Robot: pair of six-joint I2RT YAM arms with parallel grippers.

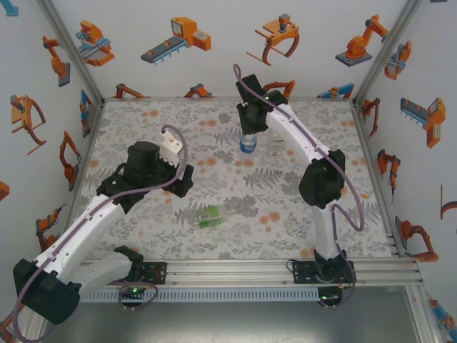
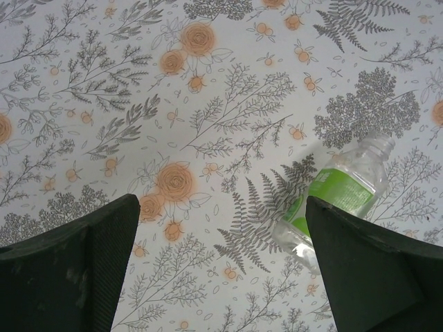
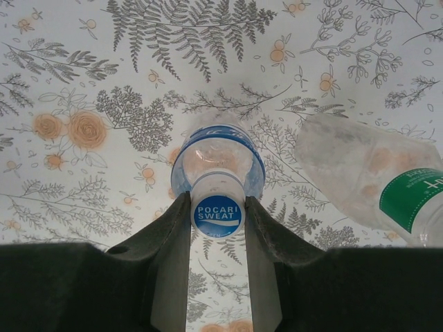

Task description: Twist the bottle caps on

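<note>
Green bottle (image 1: 208,216) lying centre, far-left mat (image 1: 132,121) free

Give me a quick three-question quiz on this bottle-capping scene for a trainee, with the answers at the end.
1. True or false: the green-labelled bottle lies on its side on the table with no cap on its neck.
2. What is the right gripper shut on? A) the Pocari Sweat cap atop the upright blue-labelled bottle; B) the green-labelled bottle's neck; C) nothing.
3. Fill in: the left gripper is above the table with its jaws ____.
Key: 1 true; 2 A; 3 open.
</note>
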